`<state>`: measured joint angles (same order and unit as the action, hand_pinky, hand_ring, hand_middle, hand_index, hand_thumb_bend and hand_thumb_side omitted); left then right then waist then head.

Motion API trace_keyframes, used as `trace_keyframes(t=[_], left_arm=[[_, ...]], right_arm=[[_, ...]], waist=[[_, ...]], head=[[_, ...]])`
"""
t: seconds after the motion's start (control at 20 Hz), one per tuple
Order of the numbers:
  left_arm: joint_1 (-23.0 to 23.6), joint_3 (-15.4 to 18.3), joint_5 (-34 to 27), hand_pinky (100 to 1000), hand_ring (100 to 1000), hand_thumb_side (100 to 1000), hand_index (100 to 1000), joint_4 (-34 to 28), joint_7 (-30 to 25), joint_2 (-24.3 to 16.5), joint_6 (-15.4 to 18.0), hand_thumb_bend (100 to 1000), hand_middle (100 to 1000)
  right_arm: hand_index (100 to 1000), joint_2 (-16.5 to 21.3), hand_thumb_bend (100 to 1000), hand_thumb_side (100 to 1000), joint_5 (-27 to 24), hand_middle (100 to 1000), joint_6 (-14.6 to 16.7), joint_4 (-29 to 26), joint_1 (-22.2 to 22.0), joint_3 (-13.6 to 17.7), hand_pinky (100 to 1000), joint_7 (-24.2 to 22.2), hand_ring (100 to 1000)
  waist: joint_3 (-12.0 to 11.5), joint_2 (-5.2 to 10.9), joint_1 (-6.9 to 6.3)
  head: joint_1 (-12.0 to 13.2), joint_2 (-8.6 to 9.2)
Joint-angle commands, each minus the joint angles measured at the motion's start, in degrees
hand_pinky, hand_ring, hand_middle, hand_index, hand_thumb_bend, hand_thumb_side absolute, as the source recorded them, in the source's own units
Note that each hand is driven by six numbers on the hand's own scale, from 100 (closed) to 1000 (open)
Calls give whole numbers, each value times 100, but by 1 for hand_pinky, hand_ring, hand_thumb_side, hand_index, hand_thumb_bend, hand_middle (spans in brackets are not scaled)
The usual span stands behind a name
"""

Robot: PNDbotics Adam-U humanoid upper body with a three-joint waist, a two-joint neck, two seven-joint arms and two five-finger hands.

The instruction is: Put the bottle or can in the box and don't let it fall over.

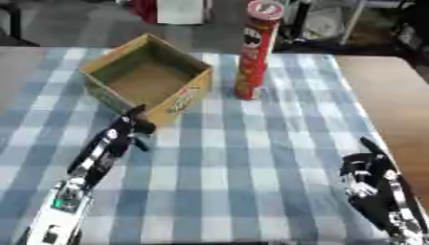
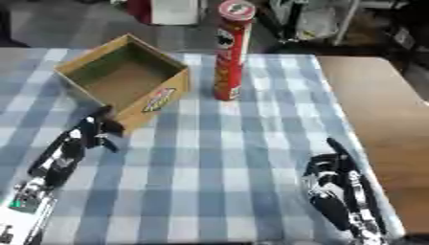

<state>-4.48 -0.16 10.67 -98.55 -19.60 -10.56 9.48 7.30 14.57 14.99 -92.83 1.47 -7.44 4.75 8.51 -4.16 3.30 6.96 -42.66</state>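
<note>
A tall red crisp can (image 1: 256, 50) stands upright on the blue-and-white checked cloth, just right of an open cardboard box (image 1: 149, 79) with nothing inside. My left hand (image 1: 126, 130) hovers by the box's near corner, with its fingers curled and nothing in them. My right hand (image 1: 368, 167) hovers at the right, fingers relaxed and holding nothing, well short of the can.
The checked cloth (image 1: 243, 167) covers most of the table. Bare brown wood (image 1: 394, 95) shows along the right side. Chair legs and clutter stand on the floor beyond the far edge.
</note>
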Motion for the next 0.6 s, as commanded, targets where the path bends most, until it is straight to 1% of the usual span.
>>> trace_keyframes(t=[0.05, 0.25, 0.3, 0.35, 0.4, 0.5, 0.55, 0.6], left_arm=[[-24, -14, 12, 576, 783, 1000, 1000, -90, -17, -15, -2, 883, 696], [-23, -13, 11, 576, 783, 1000, 1000, -88, -18, -15, -4, 870, 697], [-23, -12, 17, 576, 783, 1000, 1000, -88, -17, -16, -7, 826, 697], [-24, -10, 32, 576, 783, 1000, 1000, -87, -16, -17, -11, 758, 696], [-24, -10, 52, 576, 782, 1000, 1000, -87, -17, -18, -17, 553, 693], [-24, -6, 113, 575, 778, 1000, 1000, -83, -16, -20, -41, 297, 689], [-23, -3, 140, 575, 778, 1000, 1000, -81, -8, -19, -57, 231, 688], [-23, -2, 157, 574, 777, 1000, 1000, -80, 5, -17, -72, 216, 688]], right_arm=[[958, 52, 100, 419, 32, 627, 3, -81, 40, 26, 407, 22, 595], [959, 52, 100, 439, 24, 627, 9, -82, 41, 27, 407, 30, 595], [959, 52, 100, 448, 20, 627, 10, -82, 41, 27, 407, 32, 595], [958, 52, 100, 453, 16, 627, 12, -82, 41, 28, 407, 35, 595], [958, 52, 100, 458, 11, 627, 14, -83, 41, 28, 407, 37, 595], [958, 52, 100, 466, 5, 627, 17, -83, 41, 28, 407, 41, 595], [960, 52, 100, 484, 2, 627, 16, -82, 41, 30, 406, 45, 595], [961, 54, 100, 504, 2, 628, 18, -85, 44, 33, 406, 53, 595]], waist=[[9, 58, -15], [12, 62, -14], [13, 61, -15], [14, 60, -15], [16, 59, -15], [17, 58, -15], [16, 57, -15], [14, 56, -14]], head=[[-15, 20], [-19, 29], [-21, 32], [-23, 34], [-26, 35], [-32, 36], [-35, 38], [-36, 42]])
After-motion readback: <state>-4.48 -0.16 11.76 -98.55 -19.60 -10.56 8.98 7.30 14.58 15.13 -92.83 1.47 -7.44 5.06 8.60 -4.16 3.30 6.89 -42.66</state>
